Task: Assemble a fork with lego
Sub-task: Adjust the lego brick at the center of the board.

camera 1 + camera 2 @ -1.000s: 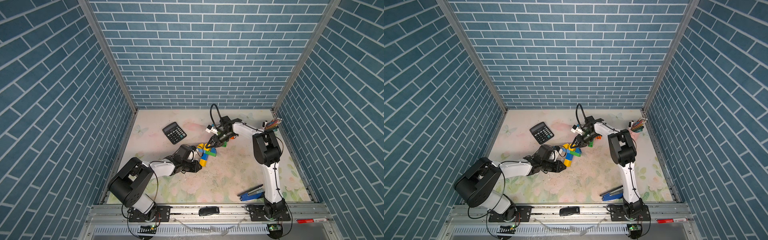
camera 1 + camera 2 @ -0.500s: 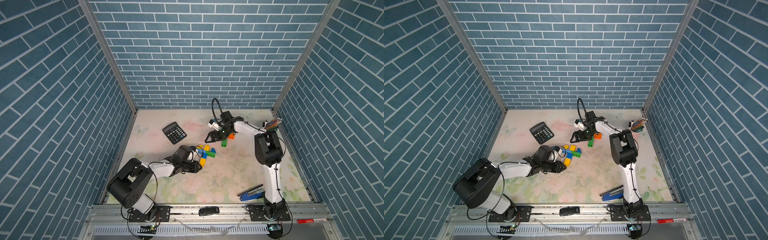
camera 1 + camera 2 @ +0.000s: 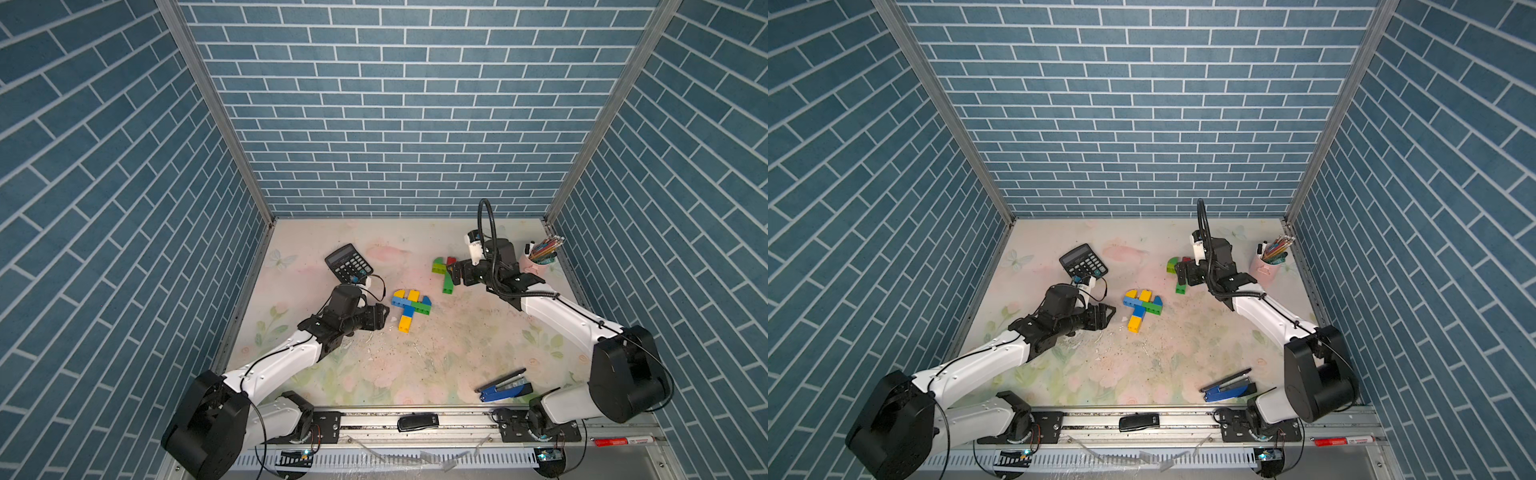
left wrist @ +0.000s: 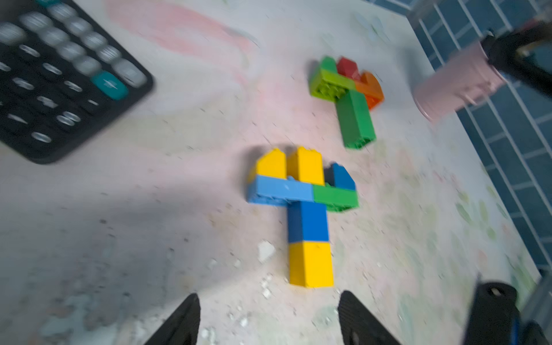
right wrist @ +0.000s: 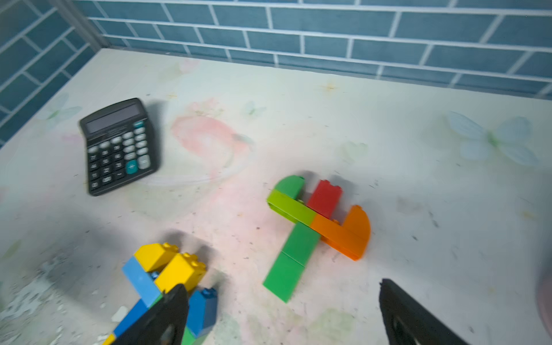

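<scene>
Both tools are let go and empty: my left gripper [image 4: 268, 295] gapes just short of the yellow-blue fork [image 3: 409, 309] in the middle of the table [image 3: 436, 353], and my right gripper [image 3: 454, 272] is spread wide just beside the green fork [image 3: 447, 284] farther back. I judge the risk to be a careless swing clipping a handle, snapping a pressed joint or shoving a fork along. The calculator [image 3: 348, 264] crowds my left wrist, and the pen cup [image 3: 536, 261] and side wall hem in my right, so free room lies toward the stapler [image 3: 503, 388].
</scene>
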`<state>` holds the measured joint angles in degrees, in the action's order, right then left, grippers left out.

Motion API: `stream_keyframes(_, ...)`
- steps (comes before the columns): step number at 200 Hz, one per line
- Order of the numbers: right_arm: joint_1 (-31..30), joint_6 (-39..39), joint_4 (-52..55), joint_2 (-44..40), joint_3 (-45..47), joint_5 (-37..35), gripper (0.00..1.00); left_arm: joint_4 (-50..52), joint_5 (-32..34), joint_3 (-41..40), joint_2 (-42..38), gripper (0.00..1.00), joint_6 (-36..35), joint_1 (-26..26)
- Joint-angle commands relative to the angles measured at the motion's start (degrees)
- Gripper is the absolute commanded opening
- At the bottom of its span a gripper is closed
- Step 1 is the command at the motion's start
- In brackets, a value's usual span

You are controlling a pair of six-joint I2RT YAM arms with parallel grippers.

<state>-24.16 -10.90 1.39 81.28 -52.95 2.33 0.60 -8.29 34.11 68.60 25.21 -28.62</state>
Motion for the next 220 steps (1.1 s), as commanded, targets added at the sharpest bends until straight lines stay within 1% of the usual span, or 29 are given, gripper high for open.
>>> stream_keyframes(1, 1.04, -5.01, -2.55, -3.96, 2.69, -9.09, 0.99, 2.61, 1.01, 4.45, 6.35, 0.62, -3.41, 2.12)
stream_keyframes(15, 1.68, -6.18, -0.52, -6.16, 4.16, -10.23, 0.99, 2.55, -3.47, 7.08, 11.45, 0.52, -4.92, 1.56)
stream_keyframes(26, 2.08, -6.46, 0.51, -8.02, 5.21, -10.30, 0.99, 1.98, -4.83, 7.91, 14.01, 0.45, -5.46, 0.03)
stream_keyframes(44, 2.58, -7.00, 1.67, -11.17, 7.08, -10.79, 0.97, 2.95, -3.86, 9.47, 16.59, 0.37, -6.61, -3.85)
stream_keyframes(56, 2.97, -7.66, 3.16, -12.92, 7.98, -12.21, 0.96, 3.36, -3.27, 10.27, 18.30, 0.33, -6.56, -5.92)
stream_keyframes(74, 4.20, -9.32, 4.65, -15.51, 9.46, -14.03, 0.93, 3.90, -1.79, 11.02, 21.25, 0.28, -5.67, -7.63)
stream_keyframes(95, 6.16, -10.84, 5.29, -17.86, 11.28, -13.58, 0.92, 3.46, -2.04, 11.33, 24.05, 0.27, -4.84, -8.65)
stream_keyframes(121, 7.79, -11.43, 3.89, -19.09, 13.17, -12.40, 0.92, 1.85, -4.44, 12.19, 25.56, 0.27, -5.41, -10.56)
stream_keyframes(139, 8.72, -11.43, 0.48, -19.84, 15.73, -13.23, 0.96, 0.46, -6.20, 12.21, 24.97, 0.29, -5.89, -11.28)
stream_keyframes(155, 10.09, -12.11, -1.45, -19.74, 17.49, -14.18, 0.98, 0.55, -3.82, 10.54, 21.93, 0.29, -5.90, -10.51)
stream_keyframes(164, 10.89, -11.22, -2.51, -19.66, 18.47, -15.16, 0.98, -0.24, -3.59, 8.71, 19.40, 0.32, -5.54, -8.92)
stream_keyframes(173, 11.15, -8.71, -5.57, -19.56, 20.28, -18.04, 0.99, -0.73, -2.55, 6.75, 15.73, 0.37, -4.97, -7.25)
stream_keyframes(185, 11.36, -6.12, -10.76, -19.47, 23.27, -23.08, 0.98, -1.12, 0.57, 4.00, 10.23, 0.49, -4.22, -4.91)
stream_keyframes(199, 12.25, -2.27, -16.64, -18.55, 25.95, -26.01, 0.96, -0.09, 5.65, 2.27, 3.37, 0.60, -4.06, -1.90)
stream_keyframes(203, 12.69, -2.53, -15.60, -18.41, 25.55, -26.33, 0.96, 0.17, 7.75, 2.03, 1.62, 0.63, -4.10, -1.05)
stream_keyframes(213, 13.93, 0.37, -14.59, -17.20, 24.44, -25.31, 0.96, 0.09, 12.20, 1.31, -2.65, 0.71, -4.80, 0.82)
stream_keyframes(220, 14.23, 1.66, -14.94, -16.09, 23.80, -25.47, 0.97, -0.46, 17.09, 0.85, -5.31, 0.76, -5.77, 1.58)
